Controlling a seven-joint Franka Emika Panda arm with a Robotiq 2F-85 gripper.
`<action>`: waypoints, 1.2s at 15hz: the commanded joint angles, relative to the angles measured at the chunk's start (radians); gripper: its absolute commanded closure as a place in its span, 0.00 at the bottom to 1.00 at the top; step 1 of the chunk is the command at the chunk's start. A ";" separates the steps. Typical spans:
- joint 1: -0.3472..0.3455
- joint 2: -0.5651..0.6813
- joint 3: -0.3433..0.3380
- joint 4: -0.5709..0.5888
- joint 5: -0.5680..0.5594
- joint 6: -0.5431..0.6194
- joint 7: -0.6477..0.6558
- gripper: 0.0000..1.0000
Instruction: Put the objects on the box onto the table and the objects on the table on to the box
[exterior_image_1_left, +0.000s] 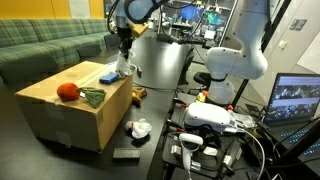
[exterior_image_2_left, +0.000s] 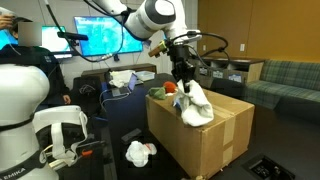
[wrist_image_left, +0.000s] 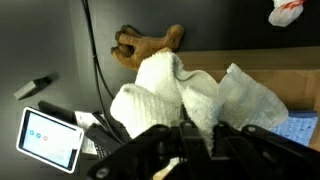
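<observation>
Worktop: broad black worktop (exterior_image_1_left: 155, 108), carrying the carton.
Box: large tan cardboard carton (exterior_image_2_left: 215, 140), plain sides.
Cloth: white soft cloth wad (exterior_image_2_left: 195, 106), hanging over the carton's top.
Fingers: fingers (exterior_image_2_left: 186, 84) clenched on the wad.
Toy: red toy vegetable with green leaves, on the carton.

Crumpled white cloth (exterior_image_2_left: 195, 105) hangs above carton (exterior_image_2_left: 220, 140) bearing red toy vegetable with green leaves (exterior_image_1_left: 93, 98).

Both ext views share box (exterior_image_1_left: 60, 115) (exterior_image_2_left: 215, 135); wrist close.
</observation>
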 joint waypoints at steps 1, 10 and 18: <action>0.016 -0.049 0.016 0.091 -0.058 -0.071 0.068 0.97; -0.230 0.034 0.281 0.184 -0.043 0.011 0.169 0.97; -0.835 0.083 0.888 0.283 -0.096 0.089 0.275 0.97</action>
